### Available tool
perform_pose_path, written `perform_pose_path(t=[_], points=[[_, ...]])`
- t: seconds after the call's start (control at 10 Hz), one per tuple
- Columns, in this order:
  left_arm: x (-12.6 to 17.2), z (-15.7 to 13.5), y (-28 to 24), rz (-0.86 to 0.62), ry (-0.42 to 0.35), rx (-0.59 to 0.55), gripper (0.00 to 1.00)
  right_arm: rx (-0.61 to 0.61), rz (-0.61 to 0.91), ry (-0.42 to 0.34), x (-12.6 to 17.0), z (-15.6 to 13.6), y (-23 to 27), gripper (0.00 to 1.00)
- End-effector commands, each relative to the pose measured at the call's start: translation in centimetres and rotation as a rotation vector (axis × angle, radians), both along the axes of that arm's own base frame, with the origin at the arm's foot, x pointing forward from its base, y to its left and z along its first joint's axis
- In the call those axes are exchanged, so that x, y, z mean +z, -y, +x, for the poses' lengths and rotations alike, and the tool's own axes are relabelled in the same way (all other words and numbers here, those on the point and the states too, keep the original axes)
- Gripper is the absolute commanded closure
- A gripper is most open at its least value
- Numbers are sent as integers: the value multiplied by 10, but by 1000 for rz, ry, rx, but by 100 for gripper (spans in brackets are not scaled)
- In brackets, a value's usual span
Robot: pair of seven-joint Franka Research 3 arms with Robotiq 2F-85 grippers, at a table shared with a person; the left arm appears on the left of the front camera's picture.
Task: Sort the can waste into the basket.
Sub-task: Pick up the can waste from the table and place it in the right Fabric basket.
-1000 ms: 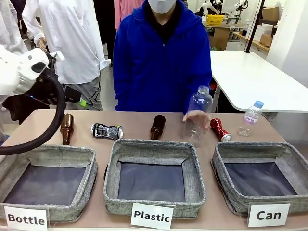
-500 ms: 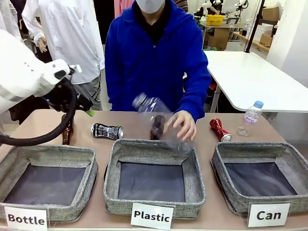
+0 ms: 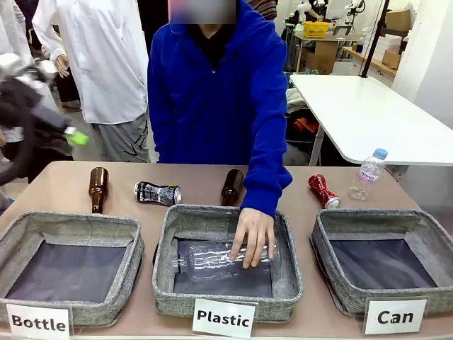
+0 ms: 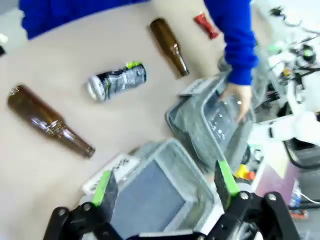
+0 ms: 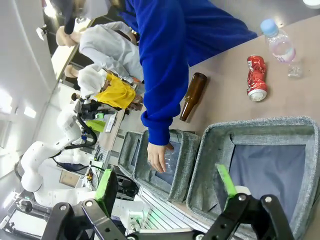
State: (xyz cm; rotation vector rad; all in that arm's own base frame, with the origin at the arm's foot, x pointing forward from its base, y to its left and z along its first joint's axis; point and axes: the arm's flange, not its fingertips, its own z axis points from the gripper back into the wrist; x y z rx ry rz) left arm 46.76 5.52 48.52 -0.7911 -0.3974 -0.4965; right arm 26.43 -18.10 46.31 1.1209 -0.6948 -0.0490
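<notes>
The black can (image 3: 157,193) with white print lies on its side behind the left baskets. A crushed red can (image 3: 323,190) lies just behind the grey basket (image 3: 368,217) labelled "Can", which has nothing in it. My left gripper (image 3: 74,134) is blurred, high above the table's far left corner. In the left wrist view my left gripper (image 4: 165,185) is open, with the black can (image 4: 117,81) and the red can (image 4: 206,25) far ahead of it. My right gripper (image 5: 166,184) is open above the Can basket (image 5: 250,127), and the red can (image 5: 256,77) lies beyond it.
A person's hand (image 3: 253,237) presses a clear plastic bottle (image 3: 209,258) into the Plastic basket (image 3: 226,213). Two brown bottles (image 3: 98,188) (image 3: 231,185) lie at the back. A small clear bottle (image 3: 370,170) stands at the right, and the Bottle basket (image 3: 71,223) sits at the left.
The person carried the clear bottle from the right of the table down into the Plastic basket. My left arm swung away to the left and shows as a blur.
</notes>
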Motion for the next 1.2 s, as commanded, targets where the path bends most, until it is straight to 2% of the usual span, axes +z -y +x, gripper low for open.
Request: perform_pose_path(t=[0.0, 0.1, 0.2, 0.4, 0.6, 0.9, 1.1], points=[[-23, -25, -41, -53, -6, 90, 0, 2, 6, 36, 2, 3, 2, 0], [-24, -32, -56, -63, 24, 134, 0, 2, 6, 36, 2, 3, 2, 0], [-25, -36, -61, -70, 41, 127, 0, 2, 6, 36, 2, 3, 2, 0], [-31, -35, -40, 4, 48, 175, 0, 2, 6, 36, 2, 3, 2, 0], [-29, -21, -6, 85, 37, 101, 0, 2, 6, 36, 2, 3, 2, 0], [-38, 11, 73, 305, -12, -7, 0, 2, 6, 36, 2, 3, 2, 0], [-47, 33, 122, 427, -24, -22, 0, 2, 6, 36, 2, 3, 2, 0]])
